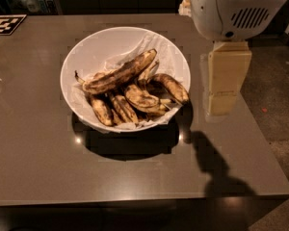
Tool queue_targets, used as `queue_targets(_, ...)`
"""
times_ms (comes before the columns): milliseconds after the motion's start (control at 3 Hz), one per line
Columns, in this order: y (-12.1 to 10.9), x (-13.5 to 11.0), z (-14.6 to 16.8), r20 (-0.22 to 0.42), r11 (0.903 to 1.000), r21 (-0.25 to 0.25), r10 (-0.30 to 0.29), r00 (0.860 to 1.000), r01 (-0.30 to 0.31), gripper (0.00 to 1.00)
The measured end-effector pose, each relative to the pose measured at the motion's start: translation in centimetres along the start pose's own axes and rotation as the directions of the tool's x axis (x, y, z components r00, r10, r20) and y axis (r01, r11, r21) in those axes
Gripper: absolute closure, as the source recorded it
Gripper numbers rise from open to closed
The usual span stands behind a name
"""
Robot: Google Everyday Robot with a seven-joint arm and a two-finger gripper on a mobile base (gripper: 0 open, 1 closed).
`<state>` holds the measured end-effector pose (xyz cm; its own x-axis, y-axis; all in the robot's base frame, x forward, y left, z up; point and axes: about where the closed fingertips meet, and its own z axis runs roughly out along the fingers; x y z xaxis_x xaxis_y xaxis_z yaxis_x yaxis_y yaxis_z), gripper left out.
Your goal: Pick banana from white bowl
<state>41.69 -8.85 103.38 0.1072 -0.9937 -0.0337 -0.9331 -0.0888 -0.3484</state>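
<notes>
The white bowl (94,49) stands on the dark table (33,148), left of centre, lined with crumpled white paper. The banana (119,73), the longest one, dull yellow with brown streaks, lies slanted across the top of the pile, its thin dark stem at the lower left. Several shorter, darker bananas (142,99) lie under and beside it. My gripper (227,83) hangs from the white arm housing (233,8) to the right of the bowl, over the table's right side, apart from the bowl and the fruit.
A black-and-white marker tag (5,24) lies at the table's far left corner. The table's right edge and front edge drop to a speckled floor (274,95). The arm casts a shadow (214,165) on the table's front right.
</notes>
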Motion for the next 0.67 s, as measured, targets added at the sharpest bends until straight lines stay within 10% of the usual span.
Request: queue_targets(667, -2.8, -6.6, 1.8, 0.008, 0.9909, -0.019, -0.133, 0.991, 0.134, 0.0)
